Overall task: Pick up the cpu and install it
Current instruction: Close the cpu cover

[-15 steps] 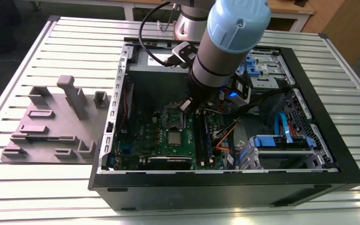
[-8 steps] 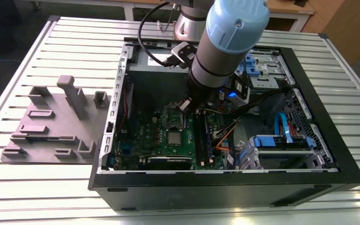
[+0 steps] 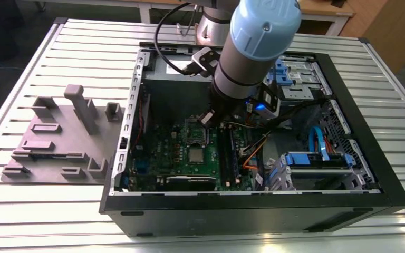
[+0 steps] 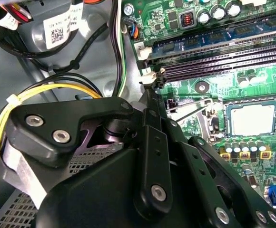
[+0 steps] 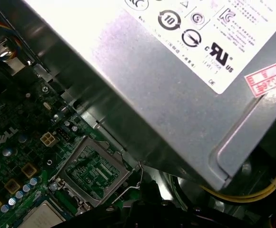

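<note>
My end effector (image 4: pixel 150 88) is inside the open computer case (image 3: pixel 371 195), above the green motherboard (image 3: pixel 167 153). In the second wrist view its fingers (image 4: pixel 152 102) converge to a narrow closed tip with nothing between them. The cpu (image 3: pixel 198 155) lies flat in its socket on the motherboard, apart from my tip; it also shows in the second wrist view (image 4: pixel 252 118). The socket's metal frame (image 5: pixel 93 171) stands raised beside it, beneath the power supply (image 5: pixel 176 80). The case rests on a slatted table (image 3: pixel 55 211).
</note>
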`<action>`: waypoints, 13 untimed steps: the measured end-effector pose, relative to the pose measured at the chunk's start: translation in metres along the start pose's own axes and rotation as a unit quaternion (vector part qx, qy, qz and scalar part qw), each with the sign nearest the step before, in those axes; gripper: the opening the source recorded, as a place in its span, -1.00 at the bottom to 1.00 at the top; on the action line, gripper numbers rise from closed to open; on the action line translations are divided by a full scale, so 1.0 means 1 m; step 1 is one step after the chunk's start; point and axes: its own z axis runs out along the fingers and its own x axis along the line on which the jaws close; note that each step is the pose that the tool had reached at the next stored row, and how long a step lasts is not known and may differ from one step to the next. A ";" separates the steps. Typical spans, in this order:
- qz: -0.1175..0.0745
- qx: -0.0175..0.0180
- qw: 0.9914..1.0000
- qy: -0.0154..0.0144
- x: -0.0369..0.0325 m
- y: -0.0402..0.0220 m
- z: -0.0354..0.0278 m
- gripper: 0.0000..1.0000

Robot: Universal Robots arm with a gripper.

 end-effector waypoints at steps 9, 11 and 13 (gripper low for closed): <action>0.036 0.005 0.999 -0.008 0.0016 0.0015 0.0013 -0.79; 0.037 0.005 0.999 -0.008 0.0028 0.0027 0.0014 -0.79; 0.039 0.005 0.999 -0.008 0.0030 0.0029 0.0014 -0.79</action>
